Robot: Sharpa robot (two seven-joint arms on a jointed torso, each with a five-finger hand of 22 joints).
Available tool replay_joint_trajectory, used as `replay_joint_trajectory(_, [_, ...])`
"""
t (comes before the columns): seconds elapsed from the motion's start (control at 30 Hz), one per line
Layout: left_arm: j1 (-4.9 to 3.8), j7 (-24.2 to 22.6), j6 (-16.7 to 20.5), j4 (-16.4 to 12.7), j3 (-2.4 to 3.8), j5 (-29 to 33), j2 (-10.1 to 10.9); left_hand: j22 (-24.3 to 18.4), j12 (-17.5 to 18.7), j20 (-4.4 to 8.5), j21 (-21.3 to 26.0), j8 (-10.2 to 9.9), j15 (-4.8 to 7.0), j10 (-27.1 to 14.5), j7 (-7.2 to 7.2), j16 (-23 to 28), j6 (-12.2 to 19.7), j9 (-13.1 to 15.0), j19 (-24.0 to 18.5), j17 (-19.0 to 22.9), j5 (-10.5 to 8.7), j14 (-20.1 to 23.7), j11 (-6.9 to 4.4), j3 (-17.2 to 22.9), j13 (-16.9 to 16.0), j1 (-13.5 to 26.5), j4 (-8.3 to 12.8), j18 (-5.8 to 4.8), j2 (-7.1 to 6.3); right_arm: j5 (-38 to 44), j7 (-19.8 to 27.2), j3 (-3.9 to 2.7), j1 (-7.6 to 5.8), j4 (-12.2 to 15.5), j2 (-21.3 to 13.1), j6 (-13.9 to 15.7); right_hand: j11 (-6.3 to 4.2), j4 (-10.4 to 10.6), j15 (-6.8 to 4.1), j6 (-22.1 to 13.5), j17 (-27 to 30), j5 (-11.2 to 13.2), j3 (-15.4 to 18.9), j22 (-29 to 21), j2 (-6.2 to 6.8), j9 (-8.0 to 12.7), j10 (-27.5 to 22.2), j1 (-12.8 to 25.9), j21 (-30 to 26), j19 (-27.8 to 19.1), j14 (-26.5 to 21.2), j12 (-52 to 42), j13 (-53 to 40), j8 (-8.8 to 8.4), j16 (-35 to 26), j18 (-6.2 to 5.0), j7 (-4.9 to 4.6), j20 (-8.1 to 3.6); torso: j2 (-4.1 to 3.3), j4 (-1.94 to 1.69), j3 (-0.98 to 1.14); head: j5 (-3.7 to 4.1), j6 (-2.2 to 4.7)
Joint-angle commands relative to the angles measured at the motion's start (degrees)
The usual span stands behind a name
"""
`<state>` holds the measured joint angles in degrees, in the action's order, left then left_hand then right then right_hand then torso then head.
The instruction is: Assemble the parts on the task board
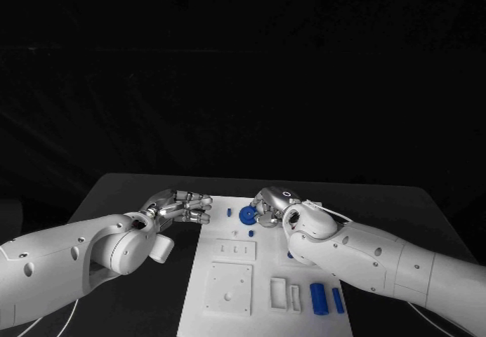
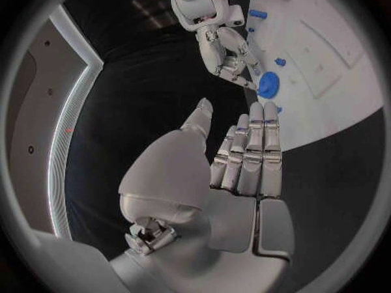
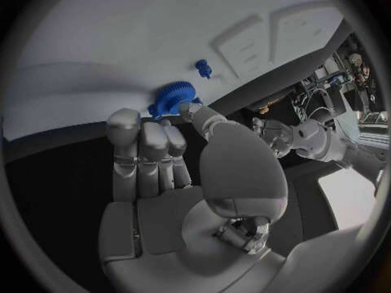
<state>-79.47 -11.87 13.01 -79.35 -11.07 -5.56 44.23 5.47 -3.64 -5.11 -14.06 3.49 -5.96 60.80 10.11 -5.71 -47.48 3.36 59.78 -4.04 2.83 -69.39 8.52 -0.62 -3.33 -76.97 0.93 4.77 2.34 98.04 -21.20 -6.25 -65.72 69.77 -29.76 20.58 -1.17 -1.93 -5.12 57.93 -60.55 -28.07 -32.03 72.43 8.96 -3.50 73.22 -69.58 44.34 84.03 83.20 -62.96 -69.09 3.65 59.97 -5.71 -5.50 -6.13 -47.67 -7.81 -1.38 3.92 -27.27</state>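
The white task board (image 1: 268,265) runs down the middle of the table. A blue gear (image 1: 248,215) sits near its far edge. My right hand (image 1: 272,203) is at the gear, and in the right wrist view its thumb and fingertips pinch the gear (image 3: 171,97). My left hand (image 1: 182,208) hovers over the board's far left corner with straight fingers (image 2: 248,153) and holds nothing. A small blue peg (image 1: 230,211) stands between the two hands. Two blue cylinders (image 1: 318,298) lie at the near right of the board.
Raised white plates (image 1: 231,286) and slotted frames (image 1: 279,293) occupy the near half of the board. Another small blue piece (image 1: 250,231) lies just nearer than the gear. Black table surface (image 1: 132,189) flanks the board on both sides.
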Motion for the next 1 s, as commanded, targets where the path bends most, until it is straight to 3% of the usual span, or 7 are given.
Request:
replay_joint_trajectory(0.03, [-0.03, -0.3, -0.3, -0.1, 0.04, -0.2, -0.1, -0.1, 0.2, 0.01, -0.2, -0.1, -0.21, -0.4, -0.09, 0.3, 0.3, -0.1, -0.2, 0.1, -0.07, 0.3, -0.08, 0.2, -0.1, -0.2, 0.0, -0.79, -0.41, -1.7, 1.6, -0.03, 0.08, -0.2, -0.1, -1.5, -0.47, -2.9, -0.3, 1.1, -0.2, 7.8, -14.5, 0.3, -2.4, 0.0, -0.6, 2.2, 0.2, 3.0, -0.3, -0.2, -0.3, -0.14, -0.2, -0.68, -0.17, -0.38, -0.01, -0.16, -0.1, 0.17, -0.07])
replay_joint_trajectory(0.1, [-0.02, -0.3, -0.3, -0.1, 0.04, -0.2, -0.1, -0.1, 0.2, 0.0, -0.2, -0.1, -0.21, -0.4, -0.09, 0.3, 0.4, -0.1, -0.2, 0.1, -0.08, 0.2, -0.08, 0.2, -0.1, -0.1, -0.2, -0.79, -0.54, -2.0, 1.6, -0.04, 0.1, -0.4, -0.2, -1.8, -0.79, -5.0, -0.55, 0.8, -0.2, 11.6, -20.5, 0.5, -3.25, -0.1, -0.5, 4.7, 0.1, 3.0, -0.3, -0.3, -0.4, -0.08, -0.3, -0.72, 0.19, -0.5, -0.01, -0.19, -0.11, 0.19, -0.1])
replay_joint_trajectory(0.17, [-0.02, -0.4, -0.3, -0.1, 0.04, -0.2, -0.1, -0.1, 0.2, 0.0, -0.2, -0.1, -0.21, -0.4, -0.09, 0.3, 0.4, -0.1, -0.2, 0.1, -0.08, 0.2, -0.08, 0.2, -0.1, -0.1, -0.2, -0.79, -0.54, -2.1, 1.5, -0.04, 0.11, -0.6, -0.2, -2.0, -1.02, -6.3, -0.71, 0.6, -0.2, 12.0, -21.6, 0.7, -3.86, -0.1, -0.4, 6.1, 0.2, 3.0, -0.3, -0.4, -0.4, -0.09, -0.3, -0.64, 0.36, -0.65, -0.03, -0.22, -0.14, 0.4, -0.18])
replay_joint_trajectory(0.27, [-0.02, -0.4, -0.3, 0.0, 0.04, -0.2, -0.2, -0.1, 0.2, 0.0, -0.2, -0.1, -0.21, -0.4, -0.09, 0.3, 0.4, -0.1, -0.2, 0.1, -0.08, 0.2, -0.08, 0.2, -0.1, -0.1, -0.2, -0.79, -0.54, -2.1, 1.4, -0.04, 0.12, -1.2, 0.0, -2.4, -1.12, -7.1, -0.77, 0.4, -0.3, 10.0, -21.5, 0.9, -3.91, -0.1, -0.3, 6.7, 0.2, 3.0, -0.2, -0.3, -0.4, -0.1, -0.3, -0.55, 0.46, -0.77, -0.02, -0.24, -0.19, 0.33, -0.15])
replay_joint_trajectory(0.5, [-0.02, -0.5, -0.3, 0.0, 0.04, -0.2, -0.2, -0.2, 0.2, 0.03, -0.1, -0.1, -0.2, -0.4, -0.11, 0.4, 0.4, -0.1, -0.2, 0.1, -0.11, 0.2, -0.09, -0.1, -0.1, 0.3, -0.6, -0.83, -0.64, -1.9, 1.2, -0.02, 0.24, -1.6, 0.1, -3.5, -1.02, -8.0, -0.76, 0.2, -0.4, 8.4, -21.6, 1.2, -4.0, -0.1, -0.2, 7.0, 0.3, 3.0, -0.2, -0.4, -0.5, -0.1, -0.3, -0.47, 0.34, -0.86, 0.01, -0.26, -0.16, 0.23, -0.22])
replay_joint_trajectory(0.87, [-0.02, -0.5, -0.3, 0.1, 0.04, -0.2, -0.1, -0.2, 0.2, 0.06, -0.1, -0.1, -0.2, -0.4, -0.11, 0.5, 0.3, -0.1, -0.1, 0.1, -0.12, 0.2, -0.1, -0.2, -0.1, 0.3, -0.7, -0.87, -0.69, -0.6, 0.9, -0.01, 1.01, 1.0, -1.3, -4.0, -0.36, -8.4, -0.32, 1.6, -0.4, 8.3, -21.8, 1.6, -4.19, -0.1, -0.2, 7.2, 0.2, 3.0, -0.2, -0.5, -0.6, -0.1, -0.3, -0.78, 0.0, -0.42, 0.0, -0.03, -0.11, -0.05, -0.31])
replay_joint_trajectory(1.0, [-0.02, -0.5, -0.3, 0.1, 0.04, -0.2, 0.0, -0.3, 0.2, 0.1, 0.2, -0.1, -0.19, -0.4, -0.09, 0.7, 0.4, -0.1, 0.1, 0.1, -0.12, 0.0, -0.08, -0.3, -0.1, 0.0, -0.9, -0.93, -0.67, 1.1, 0.2, -0.01, 1.24, 1.9, -1.8, -2.7, -0.15, -8.5, -0.18, 1.9, -0.3, 8.5, -22.0, 1.7, -4.18, -0.1, -0.1, 7.2, 0.1, 3.0, -0.3, -0.5, -0.6, -0.1, -0.4, -0.9, -0.11, -0.29, 0.03, -0.15, -0.09, 0.09, -0.23])
